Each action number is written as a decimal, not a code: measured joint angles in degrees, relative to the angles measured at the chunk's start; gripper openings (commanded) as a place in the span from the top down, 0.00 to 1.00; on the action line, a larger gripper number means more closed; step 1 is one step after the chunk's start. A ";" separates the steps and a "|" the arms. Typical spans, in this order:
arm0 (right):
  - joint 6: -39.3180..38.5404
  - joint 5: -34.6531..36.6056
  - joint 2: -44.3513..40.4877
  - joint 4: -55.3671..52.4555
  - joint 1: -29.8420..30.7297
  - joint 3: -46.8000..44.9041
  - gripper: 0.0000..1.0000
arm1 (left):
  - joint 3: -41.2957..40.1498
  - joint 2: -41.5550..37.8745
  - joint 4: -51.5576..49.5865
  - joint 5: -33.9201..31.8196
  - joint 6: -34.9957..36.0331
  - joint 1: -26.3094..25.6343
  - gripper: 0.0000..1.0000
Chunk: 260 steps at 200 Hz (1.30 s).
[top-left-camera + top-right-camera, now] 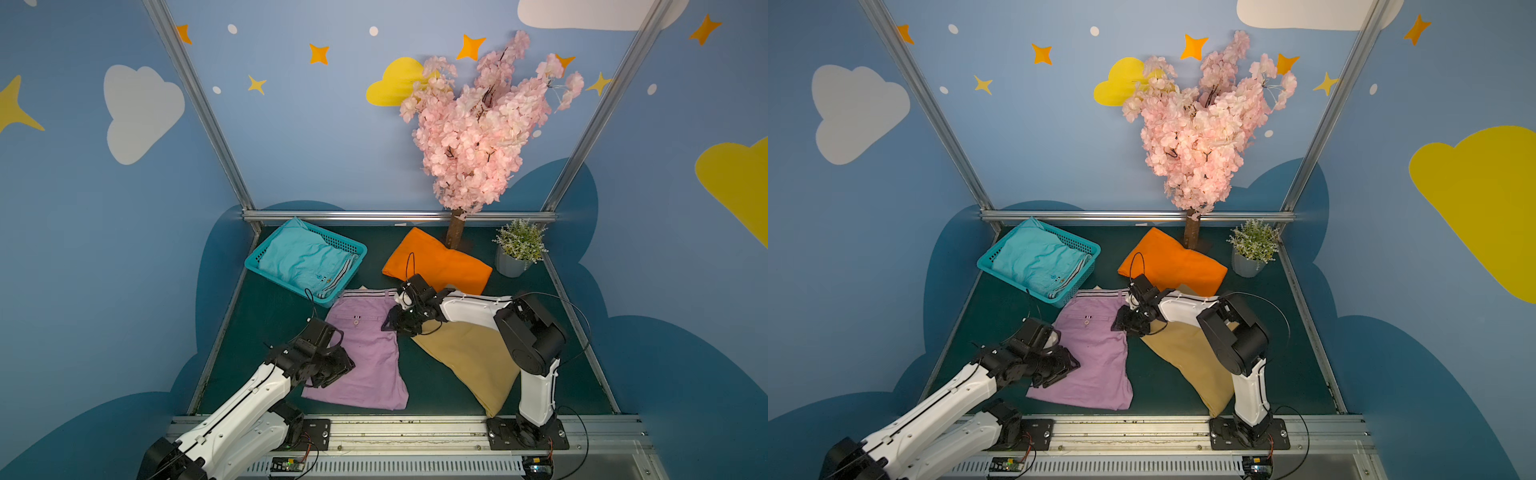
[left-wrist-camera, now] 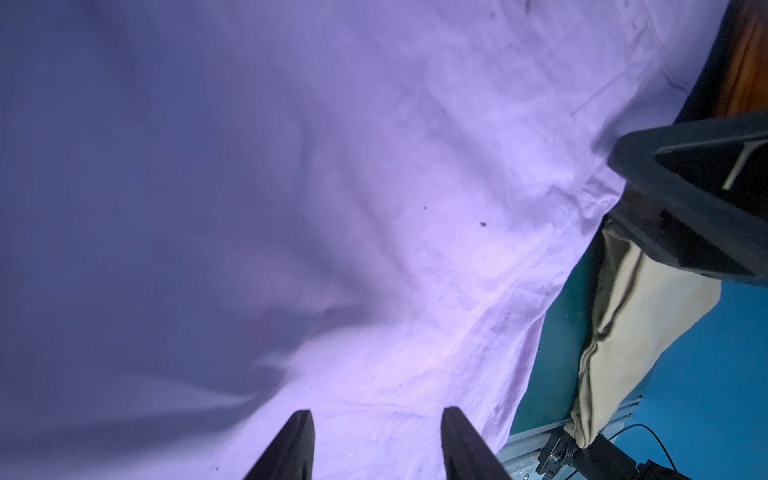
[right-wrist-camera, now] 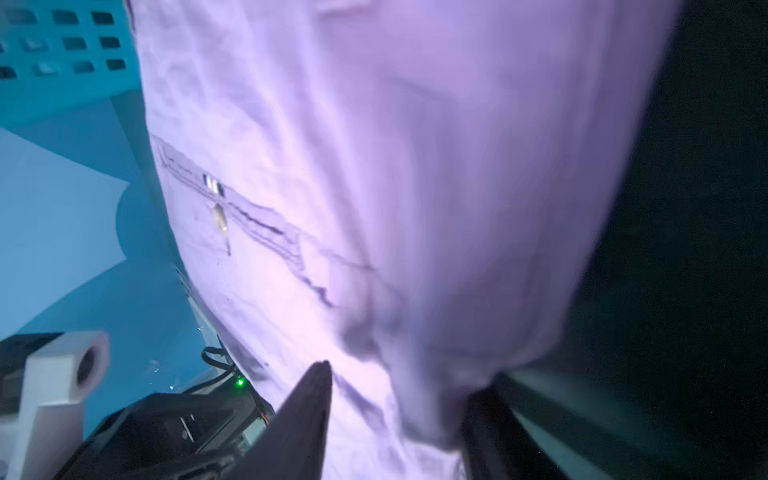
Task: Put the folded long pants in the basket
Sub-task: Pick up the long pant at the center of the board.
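Lilac pants (image 1: pixel 365 353), left gripper (image 2: pixel 377 412) released at 8 o'clock edge, right gripper (image 3: pixel 401 380) straddling 2 o'clock edge — cannot tell if clenched.

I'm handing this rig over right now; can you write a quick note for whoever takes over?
Left gripper: jaws apart, low over the left edge of the lilac pants, apparently holding nothing.
Right gripper: jaws apart, the right edge of the lilac pants bunched between them; grip unclear.
Done: teal pants lie in the basket.
Left: lilac pants, tan pants and orange pants, all on the table.
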 measured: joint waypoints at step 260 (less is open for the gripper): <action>-17.86 -16.06 24.33 -15.89 -11.08 33.53 1.00 | -1.38 4.11 0.61 2.99 2.03 0.31 0.47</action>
